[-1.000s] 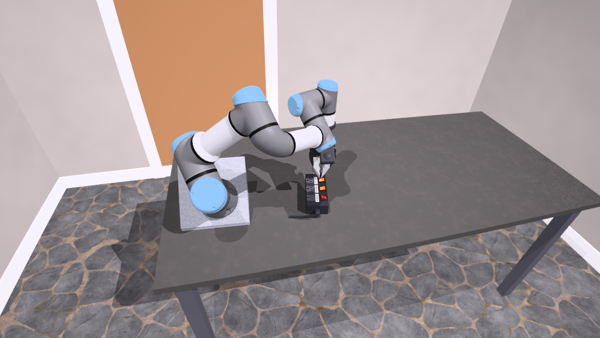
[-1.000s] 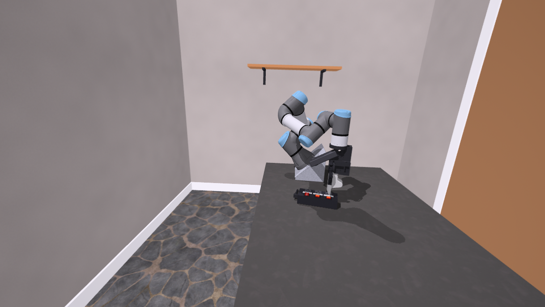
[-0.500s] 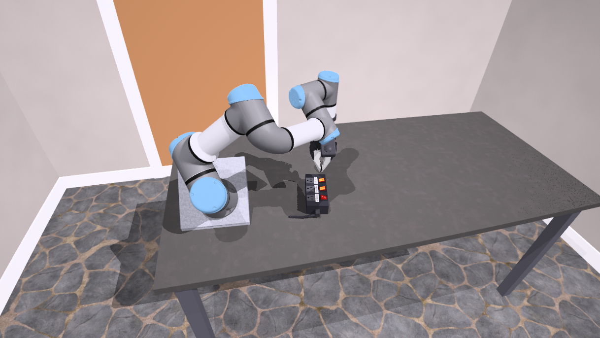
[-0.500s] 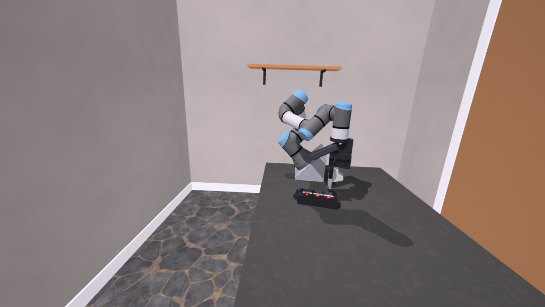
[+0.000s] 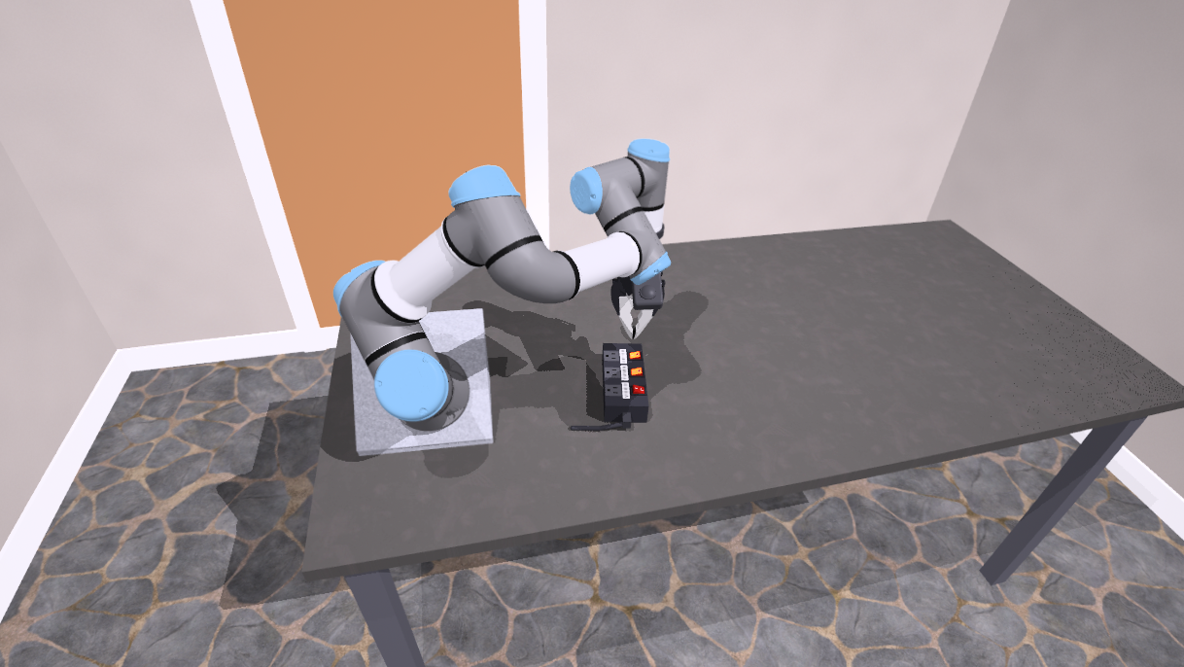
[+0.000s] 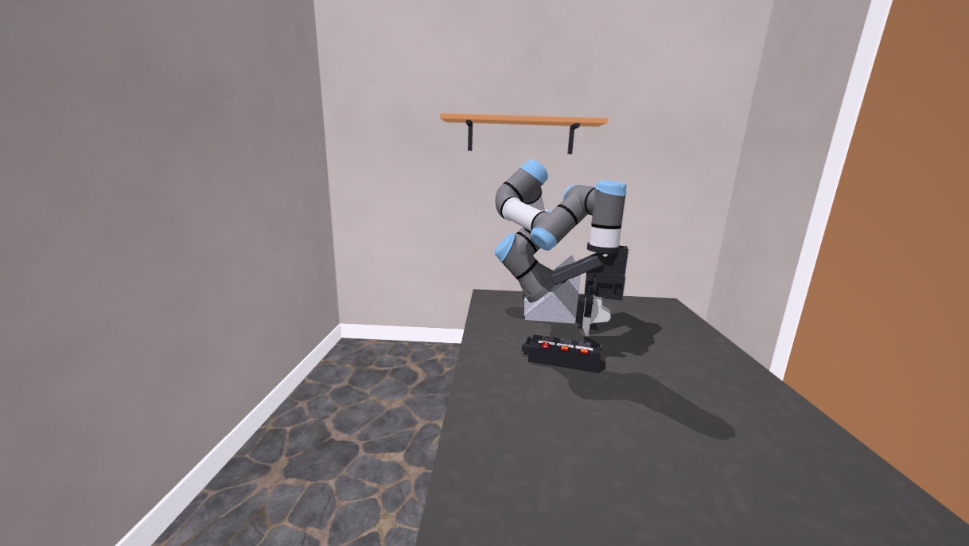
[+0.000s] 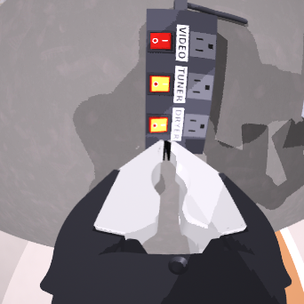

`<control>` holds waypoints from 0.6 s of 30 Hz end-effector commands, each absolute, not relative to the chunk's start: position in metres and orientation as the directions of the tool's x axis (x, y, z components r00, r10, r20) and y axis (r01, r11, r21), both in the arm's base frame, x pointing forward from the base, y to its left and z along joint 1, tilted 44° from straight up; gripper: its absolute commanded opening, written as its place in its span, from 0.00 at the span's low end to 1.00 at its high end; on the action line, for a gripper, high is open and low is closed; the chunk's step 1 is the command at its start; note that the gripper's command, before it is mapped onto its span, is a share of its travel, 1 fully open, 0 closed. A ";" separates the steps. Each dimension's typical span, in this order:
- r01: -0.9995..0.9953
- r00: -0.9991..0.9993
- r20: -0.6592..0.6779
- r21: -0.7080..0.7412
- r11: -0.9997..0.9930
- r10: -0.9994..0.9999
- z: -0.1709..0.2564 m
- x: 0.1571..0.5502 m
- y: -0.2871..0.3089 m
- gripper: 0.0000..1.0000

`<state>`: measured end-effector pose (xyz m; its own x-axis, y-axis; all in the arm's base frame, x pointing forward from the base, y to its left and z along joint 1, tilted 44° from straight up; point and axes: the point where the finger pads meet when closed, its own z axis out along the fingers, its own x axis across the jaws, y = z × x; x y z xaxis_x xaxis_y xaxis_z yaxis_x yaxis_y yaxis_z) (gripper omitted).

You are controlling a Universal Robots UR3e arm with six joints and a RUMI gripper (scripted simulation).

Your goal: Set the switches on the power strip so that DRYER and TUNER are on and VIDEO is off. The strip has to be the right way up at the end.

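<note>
The black power strip (image 5: 623, 381) lies flat on the dark table, switches and sockets facing up; it also shows in the exterior view (image 6: 563, 352) and the wrist view (image 7: 181, 82). In the wrist view the DRYER switch (image 7: 158, 124) and the TUNER switch (image 7: 160, 84) glow yellow-orange, and the VIDEO switch (image 7: 160, 41) is plain dark red. My gripper (image 5: 634, 331) is shut and empty. Its tips (image 7: 167, 150) hang a little above the strip's end by the DRYER switch, not touching it.
The arm's grey base plate (image 5: 420, 381) sits on the table to the left of the strip. The strip's black cord (image 5: 598, 426) lies at its near end. A wooden shelf (image 6: 523, 120) hangs on the far wall.
</note>
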<state>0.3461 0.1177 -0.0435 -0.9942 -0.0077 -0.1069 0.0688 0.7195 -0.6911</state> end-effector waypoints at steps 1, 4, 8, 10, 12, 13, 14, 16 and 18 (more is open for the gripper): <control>0.070 -0.994 -0.109 -0.690 0.720 -0.008 -0.043 0.347 0.118 0.00; 0.070 -0.994 -0.109 -0.690 0.720 -0.008 -0.043 0.347 0.118 1.00; 0.070 -0.994 -0.109 -0.690 0.720 -0.008 -0.042 0.347 0.119 1.00; 0.070 -0.994 -0.109 -0.690 0.720 -0.008 -0.042 0.346 0.119 1.00; 0.070 -0.994 -0.109 -0.690 0.720 -0.008 -0.041 0.346 0.120 1.00; 0.070 -0.994 -0.109 -0.690 0.720 -0.008 -0.040 0.346 0.121 1.00; 0.070 -0.994 -0.109 -0.690 0.720 -0.008 -0.040 0.346 0.121 1.00; 0.070 -0.994 -0.109 -0.690 0.720 -0.008 -0.040 0.346 0.121 1.00; 0.070 -0.994 -0.109 -0.690 0.720 -0.008 -0.038 0.346 0.123 1.00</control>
